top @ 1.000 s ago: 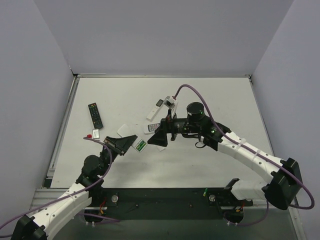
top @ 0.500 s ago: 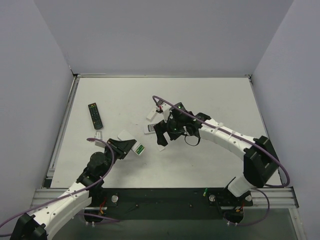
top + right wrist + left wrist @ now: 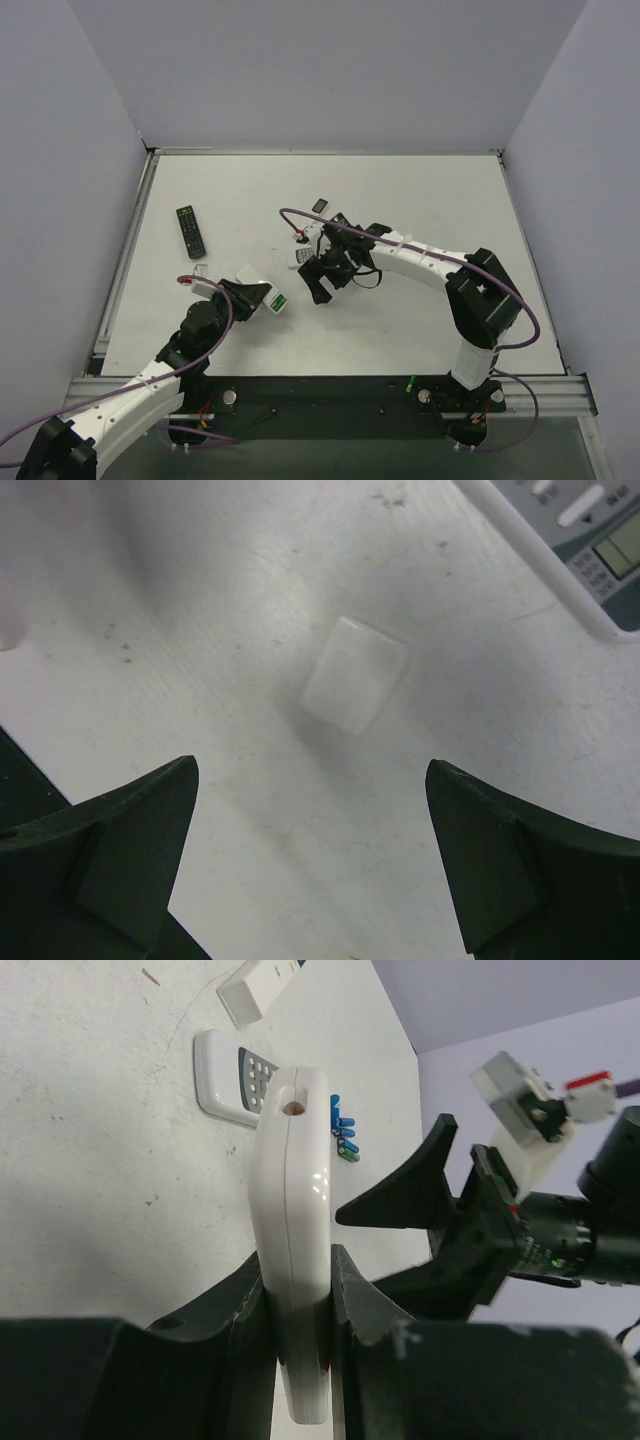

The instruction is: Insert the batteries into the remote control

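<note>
My left gripper (image 3: 255, 295) is shut on the remote control (image 3: 268, 298), a short white one with a green patch on its upper face. The left wrist view shows it edge-on (image 3: 295, 1160), clamped between the two fingers of the left gripper (image 3: 297, 1260). The batteries (image 3: 344, 1140), several blue and green cells, lie on the table beyond it. My right gripper (image 3: 320, 280) hangs open just right of the remote. In the right wrist view the right gripper (image 3: 310, 770) stands wide and empty above a small white rectangular cover (image 3: 355, 673) lying flat.
A long black remote (image 3: 190, 230) lies at the left. A white remote with grey buttons (image 3: 235, 1078) lies beside the batteries, and a white remote with a grey screen (image 3: 570, 540) shows beyond the cover. The dark screen of a white remote shows further back. Walls close in three sides.
The right arm folded in and its gripper swung left and nearer, still wide open over the white cover. The left gripper with the remote shifted slightly nearer.
</note>
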`<state>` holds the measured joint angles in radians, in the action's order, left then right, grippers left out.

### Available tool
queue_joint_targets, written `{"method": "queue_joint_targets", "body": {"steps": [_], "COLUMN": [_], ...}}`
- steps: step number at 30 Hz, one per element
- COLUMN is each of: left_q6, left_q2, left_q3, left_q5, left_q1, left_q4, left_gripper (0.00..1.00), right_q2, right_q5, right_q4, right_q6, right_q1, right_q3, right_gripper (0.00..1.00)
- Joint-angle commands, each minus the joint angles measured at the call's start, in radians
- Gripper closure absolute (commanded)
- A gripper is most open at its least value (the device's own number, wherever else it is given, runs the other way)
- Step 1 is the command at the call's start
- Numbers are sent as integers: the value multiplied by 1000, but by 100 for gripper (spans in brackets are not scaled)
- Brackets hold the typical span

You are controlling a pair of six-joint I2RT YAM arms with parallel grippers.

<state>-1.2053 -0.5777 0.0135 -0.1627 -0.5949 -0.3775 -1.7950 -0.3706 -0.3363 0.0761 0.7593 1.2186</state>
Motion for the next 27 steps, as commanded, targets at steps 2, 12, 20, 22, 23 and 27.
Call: {"method": "queue_joint_targets", "body": {"steps": [2, 12, 20, 22, 23, 27], "left_q6": [18, -10, -31, -31, -31, -28], "left_q2": [-10, 16, 59, 62, 62, 59], "left_q3": [-107, -104, -109, -109, -107, -107], "left_q5": [-21, -6, -5, -3, -3, 2], "left_q1": [-3, -3, -5, -5, -5, -5], "left_q4": [-67, -84, -69, -69, -67, -66], "left_gripper": [100, 100, 100, 100, 100, 100], "right_q2": [183, 106, 39, 33, 31, 32], "right_q5": [-134, -45, -27, -18, -5, 32], "right_q4": [187, 329, 367, 365, 364, 358], "right_q6": [-74, -269, -285, -282, -282, -266], "right_q1": [84, 196, 229, 238, 247, 261], "right_q3": [-65, -7, 30, 35, 36, 36], "right_gripper": [5, 1, 3, 5, 7, 21]}}
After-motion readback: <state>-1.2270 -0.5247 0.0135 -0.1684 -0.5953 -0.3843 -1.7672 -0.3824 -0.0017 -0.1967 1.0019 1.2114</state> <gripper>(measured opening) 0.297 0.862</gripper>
